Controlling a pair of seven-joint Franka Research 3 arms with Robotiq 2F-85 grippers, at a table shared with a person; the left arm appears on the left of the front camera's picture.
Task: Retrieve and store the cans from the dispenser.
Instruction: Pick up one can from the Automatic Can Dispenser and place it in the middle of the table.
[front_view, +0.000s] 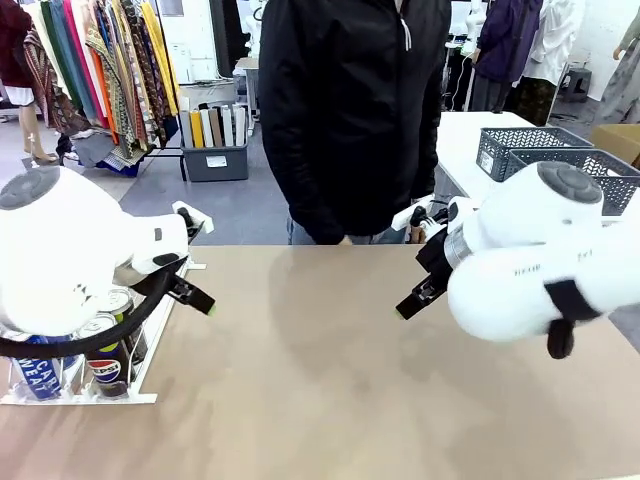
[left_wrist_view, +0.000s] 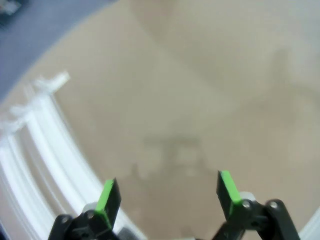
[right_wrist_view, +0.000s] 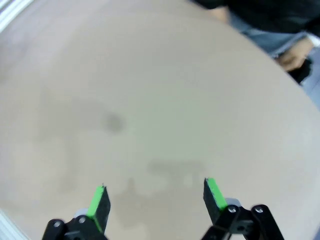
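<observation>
**Both grippers open above the table; cans sit in the dispenser at the robot's left**

Left gripper (left_wrist_view: 169, 186): jaws stand wide apart and hold nothing between the green pads (left_wrist_view: 106, 197). It hangs over the tan table (front_view: 330, 400), just beside the white rails of the dispenser (left_wrist_view: 42, 130). The rails curve along the left of its wrist view, which is blurred.

Dispenser, front view: it lies at the table's near-left corner, partly hidden under the left arm (front_view: 55, 250). The cans (front_view: 118, 300) rest in its lanes toward the low, near end. A blue Pocari Sweat can (front_view: 38, 377) is in the outer lane, and a black Pepsi can (front_view: 106, 365) is just beside it on the inner side. More silver tops show behind these two. The count cannot be told because the arm covers part of the rack. No gripper touches a can.

Right gripper (right_wrist_view: 156, 192): jaws are apart and empty, pads pointing down at the tabletop. It is over the right half of the table, well apart from the dispenser.

Person (front_view: 350, 110): stands at the far edge in a dark jacket, between the two arms. One hand (right_wrist_view: 292, 57) shows near the table's edge in the right wrist view.

Dark mesh baskets (front_view: 520, 148) sit on a separate white table behind, to the right.
</observation>
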